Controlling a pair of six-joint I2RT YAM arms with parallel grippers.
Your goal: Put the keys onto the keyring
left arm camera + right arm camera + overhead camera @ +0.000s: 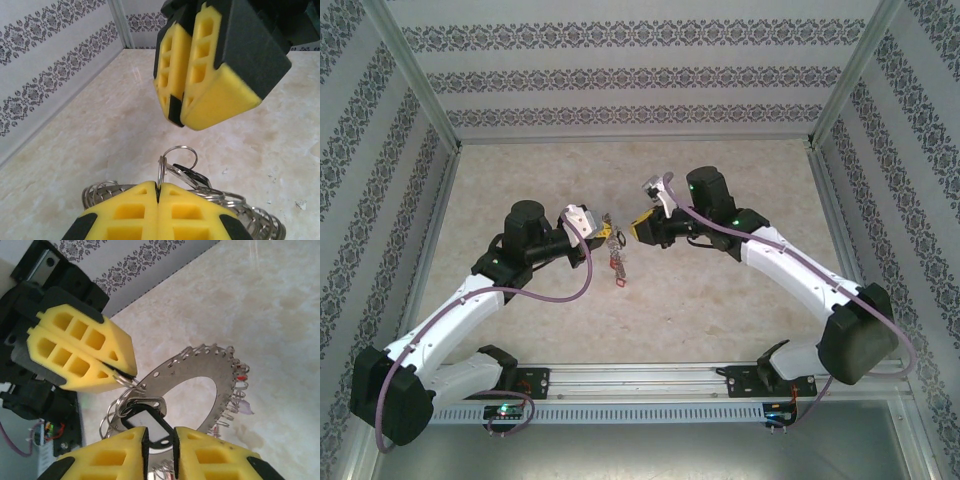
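Left fingers [125, 215] clamp the keyring [200, 365]; right fingers [210, 460], slightly parted, are empty.

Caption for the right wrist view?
Left tool pinches a keyring loop; black-tagged key beyond the right tool's parted tips.

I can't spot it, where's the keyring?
In the top view the keyring is over the middle of the table, pinched in the left jaws, right jaws close beside it.
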